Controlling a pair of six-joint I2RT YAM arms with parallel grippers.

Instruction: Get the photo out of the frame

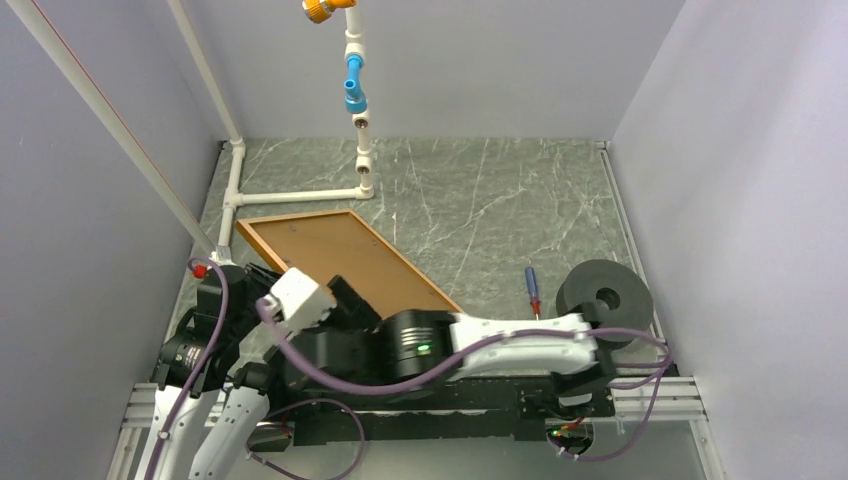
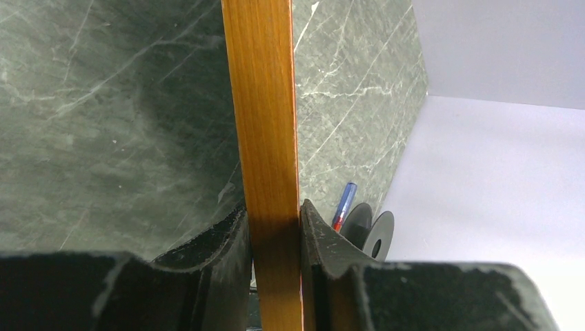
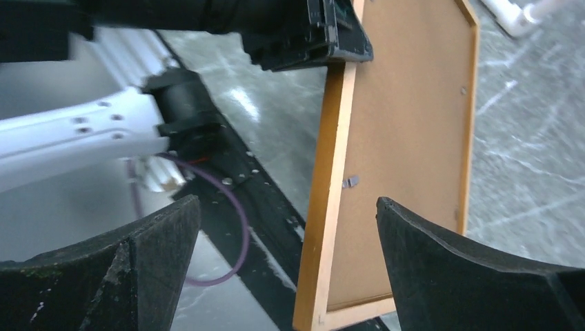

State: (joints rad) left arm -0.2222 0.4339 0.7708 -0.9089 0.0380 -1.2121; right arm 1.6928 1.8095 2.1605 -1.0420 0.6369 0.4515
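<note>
Wrist views, unlike the overhead, show left end effector (image 2: pixel 272 208) pinching the frame (image 2: pixel 262 103), right end effector (image 3: pixel 286 207) spread.

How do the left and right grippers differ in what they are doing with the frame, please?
The left gripper is shut on the edge of the frame; the right gripper stands wide open, holding nothing. The left gripper clamps one end of the frame, while the right gripper faces its brown back near the other end. Both are black.

The frame (image 2: pixel 265 138) is smooth varnished wood; the table (image 1: pixel 500 210) looks like veined stone.
</note>
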